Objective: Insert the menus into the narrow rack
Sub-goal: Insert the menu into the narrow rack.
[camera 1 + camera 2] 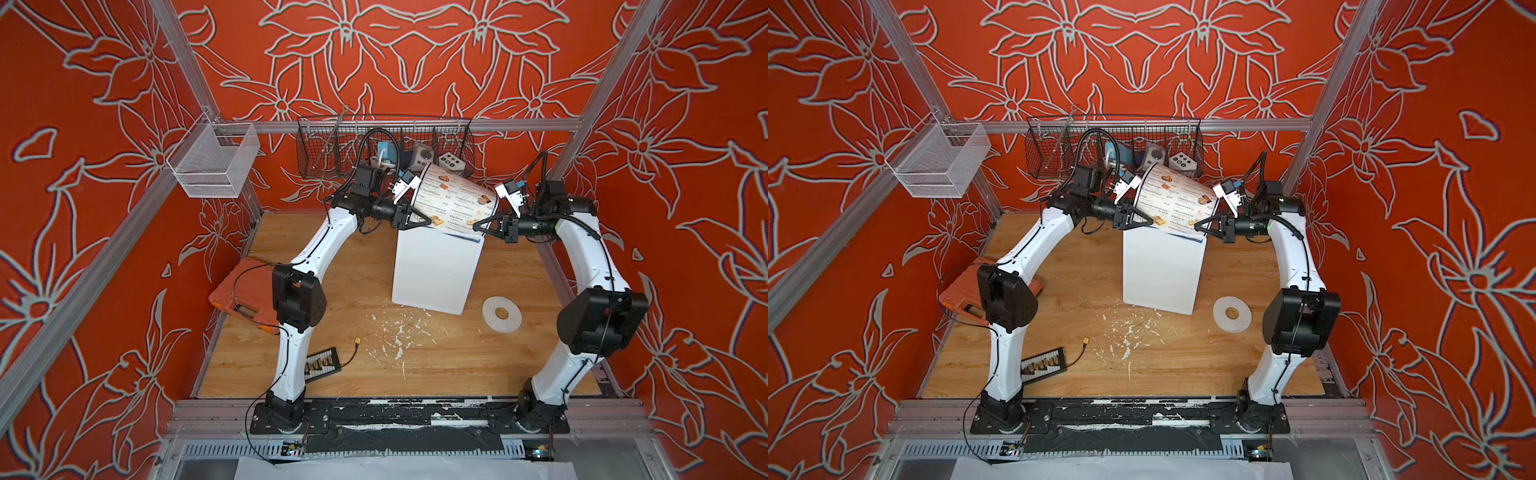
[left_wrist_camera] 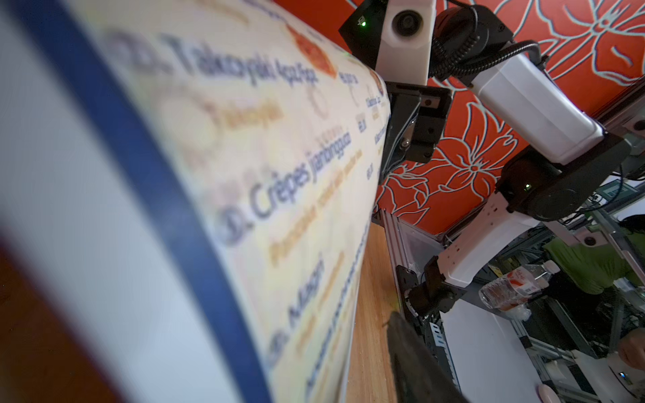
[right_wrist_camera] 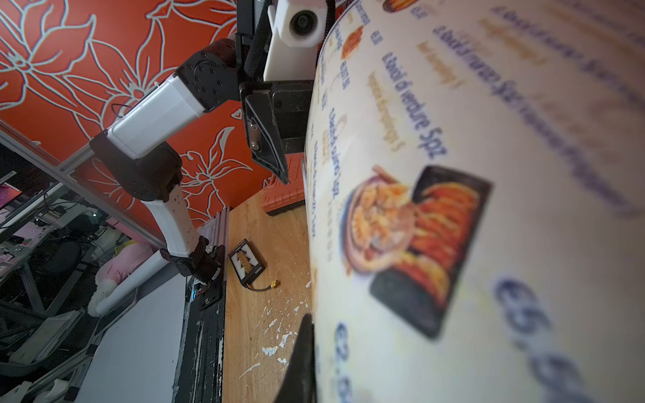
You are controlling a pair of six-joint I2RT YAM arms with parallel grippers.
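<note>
Menu: your menu [image 1: 453, 195] is off the bench, bowed into a hump. Its lower blue-bordered edge is down at the top end of the narrow rack [image 1: 434, 270], and the upper part arches away toward the black wire basket [image 1: 332, 153].
Rack: it stands upright on the bench [image 1: 332, 353] between the two arms, long axis running up and down, a little skewed.
Mouth: neither top view tells you whether that lower edge has entered the slot or only rests at it.
Right fingers: the right fingers [image 3: 300, 366] are closed on the menu's right side edge, low down. That is your one sure hold.
Left fingers: the left fingers [image 2: 412, 366] sit just beside the opposite edge. The one that shows stands off the sheet with bench visible between, so read them as parted, not pinching.
Line of travel: the way in lies along the rack's long axis, straight down. In my judgement you will want the hump flattened and both side edges square to the slot first.
</note>
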